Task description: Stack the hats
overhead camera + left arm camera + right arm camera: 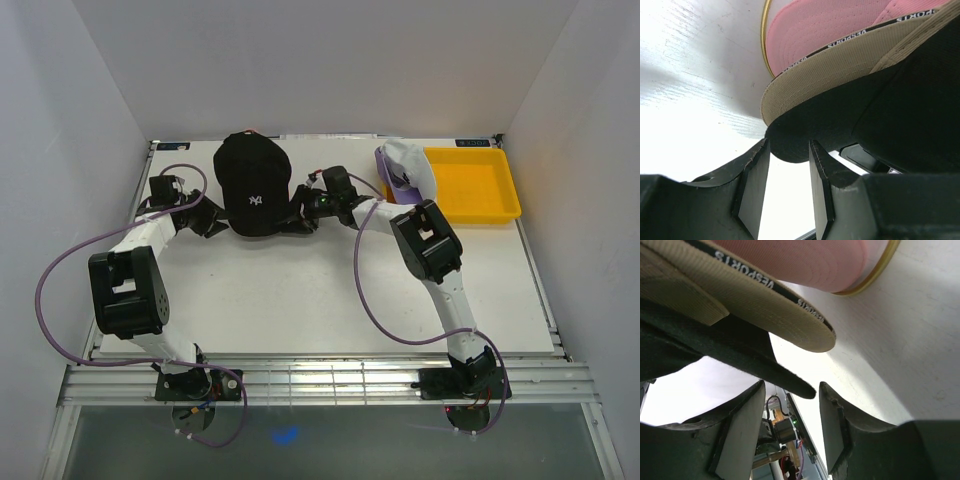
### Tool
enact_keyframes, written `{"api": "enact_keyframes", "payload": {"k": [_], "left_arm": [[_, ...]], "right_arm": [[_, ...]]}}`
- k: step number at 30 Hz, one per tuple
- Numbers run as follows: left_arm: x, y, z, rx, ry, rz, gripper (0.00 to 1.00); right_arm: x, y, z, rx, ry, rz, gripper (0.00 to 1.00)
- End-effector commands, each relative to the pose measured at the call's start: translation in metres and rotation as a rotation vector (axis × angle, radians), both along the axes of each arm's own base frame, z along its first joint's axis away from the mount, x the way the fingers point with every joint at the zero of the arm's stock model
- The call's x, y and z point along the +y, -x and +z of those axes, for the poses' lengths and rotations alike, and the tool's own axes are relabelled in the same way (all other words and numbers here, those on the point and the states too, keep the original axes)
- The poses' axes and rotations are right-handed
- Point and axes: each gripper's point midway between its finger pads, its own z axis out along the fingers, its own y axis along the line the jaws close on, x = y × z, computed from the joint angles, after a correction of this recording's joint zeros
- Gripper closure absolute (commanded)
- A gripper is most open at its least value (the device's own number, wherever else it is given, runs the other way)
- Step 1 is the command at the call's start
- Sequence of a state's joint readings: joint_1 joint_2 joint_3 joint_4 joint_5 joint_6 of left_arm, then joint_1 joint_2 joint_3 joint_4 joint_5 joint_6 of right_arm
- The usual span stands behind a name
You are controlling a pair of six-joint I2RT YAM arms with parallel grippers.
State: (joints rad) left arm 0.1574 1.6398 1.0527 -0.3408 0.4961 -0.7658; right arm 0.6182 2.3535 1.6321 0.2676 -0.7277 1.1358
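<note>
A black hat (252, 185) with a white logo tops a pile at the back of the table. In the left wrist view it (865, 115) lies on a tan hat (840, 65) and a pink hat (815, 30). My left gripper (218, 224) sits at the pile's left side, open, with the black edge dipping between its fingertips (787, 147) without being pinched. My right gripper (300, 212) is at the pile's right side, also open (791, 390), with the black hat's edge (715, 345) just above its gap. A white hat (408, 160) rests on a purple hat (384, 165).
A yellow tray (510, 190) stands at the back right, touching the white and purple hats. White walls close in the table on the left, back and right. The arms' purple cables loop over the table's near half.
</note>
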Motion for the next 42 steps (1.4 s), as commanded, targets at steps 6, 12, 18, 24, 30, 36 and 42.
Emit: {"api": "enact_keyframes", "payload": {"k": [6, 12, 18, 24, 30, 36, 42], "left_arm": [[0.000, 0.006, 0.011, -0.032, -0.026, -0.019, 0.53], [0.000, 0.008, 0.016, -0.044, -0.035, -0.027, 0.53], [0.001, 0.009, 0.021, -0.050, -0.053, -0.035, 0.53], [0.002, 0.015, 0.019, -0.038, -0.064, -0.042, 0.53], [0.002, 0.018, 0.025, -0.051, -0.070, -0.049, 0.52], [0.001, 0.021, 0.038, -0.084, -0.084, -0.062, 0.49], [-0.004, 0.032, 0.055, -0.134, -0.087, -0.097, 0.47]], "right_arm": [[-0.003, -0.010, -0.005, -0.026, 0.010, 0.001, 0.46], [-0.008, -0.015, -0.001, -0.040, 0.014, -0.005, 0.46], [-0.010, -0.018, 0.012, -0.069, 0.007, -0.004, 0.46], [-0.013, -0.018, 0.023, -0.090, 0.000, -0.008, 0.46], [-0.018, -0.015, 0.033, -0.111, -0.001, -0.009, 0.45], [-0.031, -0.013, 0.048, -0.142, 0.005, -0.016, 0.45], [-0.047, -0.009, 0.076, -0.212, 0.014, -0.006, 0.45]]}}
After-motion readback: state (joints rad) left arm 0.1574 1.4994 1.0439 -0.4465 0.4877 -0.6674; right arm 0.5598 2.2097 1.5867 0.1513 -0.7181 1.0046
